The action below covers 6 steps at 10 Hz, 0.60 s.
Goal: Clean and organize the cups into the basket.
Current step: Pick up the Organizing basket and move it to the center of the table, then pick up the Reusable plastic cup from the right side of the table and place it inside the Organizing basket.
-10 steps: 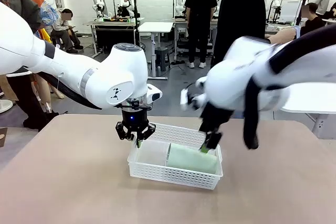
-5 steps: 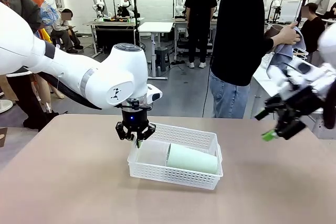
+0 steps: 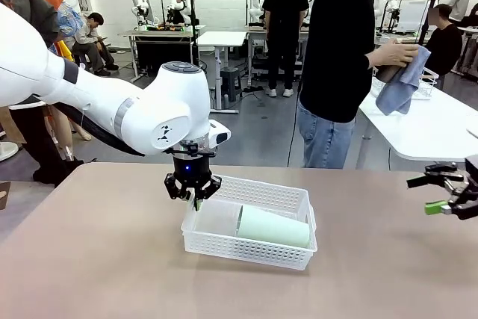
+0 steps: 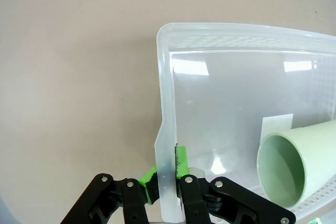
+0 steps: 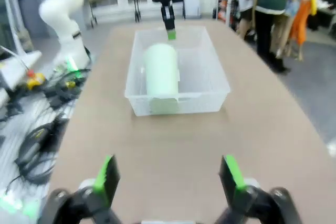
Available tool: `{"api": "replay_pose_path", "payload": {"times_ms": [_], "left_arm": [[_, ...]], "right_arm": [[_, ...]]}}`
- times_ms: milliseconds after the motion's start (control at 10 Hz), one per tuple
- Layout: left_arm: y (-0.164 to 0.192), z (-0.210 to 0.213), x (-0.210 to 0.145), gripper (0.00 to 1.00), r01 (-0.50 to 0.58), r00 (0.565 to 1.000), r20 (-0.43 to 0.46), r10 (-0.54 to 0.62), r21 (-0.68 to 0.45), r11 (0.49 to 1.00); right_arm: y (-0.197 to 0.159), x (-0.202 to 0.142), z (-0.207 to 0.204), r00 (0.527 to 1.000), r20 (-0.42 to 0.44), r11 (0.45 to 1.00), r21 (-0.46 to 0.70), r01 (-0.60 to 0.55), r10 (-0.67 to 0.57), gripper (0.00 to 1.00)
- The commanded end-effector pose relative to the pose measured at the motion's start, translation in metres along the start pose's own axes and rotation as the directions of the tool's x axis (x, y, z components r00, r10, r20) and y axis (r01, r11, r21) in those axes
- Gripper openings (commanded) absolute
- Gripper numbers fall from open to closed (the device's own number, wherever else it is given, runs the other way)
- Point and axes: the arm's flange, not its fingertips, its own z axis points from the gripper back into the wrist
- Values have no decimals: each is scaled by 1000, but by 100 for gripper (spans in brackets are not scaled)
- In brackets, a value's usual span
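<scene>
Glossy white plastic basket (image 3: pixel 246 249), smooth matt mint cup (image 3: pixel 272 227), matt tan table (image 3: pixel 97 259).

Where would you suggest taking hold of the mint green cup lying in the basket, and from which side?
Probably across the mid-body, coming straight down from above. The mint green cup lies on its side along the basket, whose walls block a level approach; its upper side is exposed, so open jaws could straddle it.

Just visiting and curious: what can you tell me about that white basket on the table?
The basket is a shallow white plastic rectangle with fine mesh walls. It sits on the tan table, holding a pale green cup lying on its side. The left tool pinches one short wall.
</scene>
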Motion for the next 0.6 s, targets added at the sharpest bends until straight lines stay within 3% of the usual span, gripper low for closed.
{"api": "replay_pose_path", "payload": {"times_ms": [0,100,200,500], "left_arm": [[0,1,0,0,1,1000,0,-1,1,1000],[0,1,0,0,1,1000,0,-1,1,1000],[0,1,0,0,1,1000,0,-1,1,1000],[0,1,0,0,1,1000,0,-1,1,1000]], "right_arm": [[-6,-24,18,996,85,1000,-3,20,-20,100],[-3,-33,24,996,82,998,-41,43,-39,100],[3,-19,13,999,47,1000,1,17,-17,100],[3,-19,13,999,47,1000,1,17,-17,100]]}}
